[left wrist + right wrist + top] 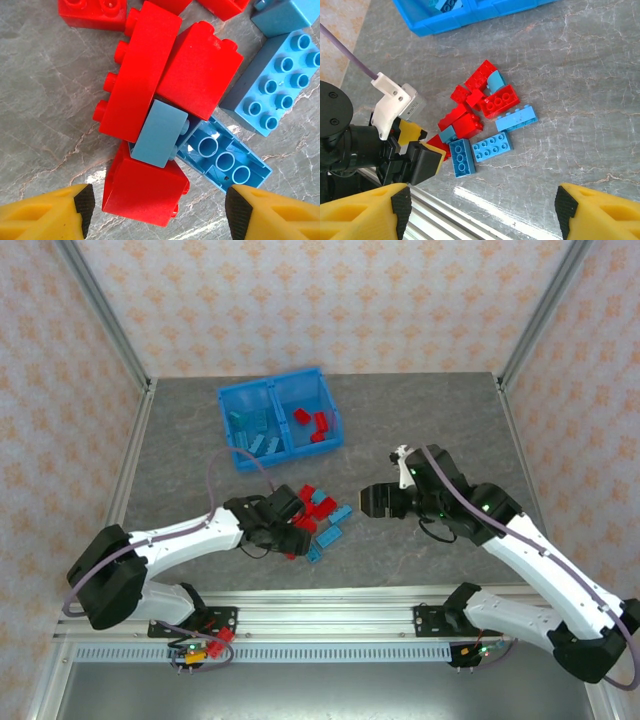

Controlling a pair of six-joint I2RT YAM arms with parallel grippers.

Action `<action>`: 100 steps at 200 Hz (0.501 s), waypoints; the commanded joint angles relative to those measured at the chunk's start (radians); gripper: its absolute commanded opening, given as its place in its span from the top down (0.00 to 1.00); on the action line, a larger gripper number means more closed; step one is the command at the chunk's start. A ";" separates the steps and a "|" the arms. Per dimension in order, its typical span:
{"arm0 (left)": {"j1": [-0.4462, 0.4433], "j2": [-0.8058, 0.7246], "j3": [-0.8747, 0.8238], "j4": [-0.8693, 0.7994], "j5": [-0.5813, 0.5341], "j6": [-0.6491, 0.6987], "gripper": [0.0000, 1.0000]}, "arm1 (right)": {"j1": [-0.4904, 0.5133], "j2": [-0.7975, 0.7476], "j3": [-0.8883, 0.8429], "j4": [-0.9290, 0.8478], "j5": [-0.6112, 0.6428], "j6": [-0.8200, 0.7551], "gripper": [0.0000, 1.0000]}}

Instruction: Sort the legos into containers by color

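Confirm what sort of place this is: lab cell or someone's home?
Most likely a lab test cell, not a home: left arm and right arm bolted to an aluminium rail, metal frame posts, and printed wallpaper panels walling a small grey tabletop.

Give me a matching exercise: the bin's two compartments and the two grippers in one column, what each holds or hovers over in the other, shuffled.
1. left compartment
2. right compartment
3. left gripper
4. right gripper

A. open, over bare table beside the pile
B. red bricks inside
C. open, over the loose pile
D. light blue bricks inside

Pairs: 1-D, 2-B, 3-C, 4-A
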 commanded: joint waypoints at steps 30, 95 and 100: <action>-0.013 0.116 0.029 -0.038 -0.004 0.126 0.24 | 0.003 0.023 0.031 0.005 -0.009 -0.013 0.23; -0.015 0.197 0.032 -0.006 -0.042 0.124 0.40 | 0.003 0.027 0.017 0.005 0.016 -0.003 0.23; -0.016 0.199 0.031 -0.003 -0.045 0.121 0.42 | 0.003 0.027 0.016 0.004 0.019 0.000 0.23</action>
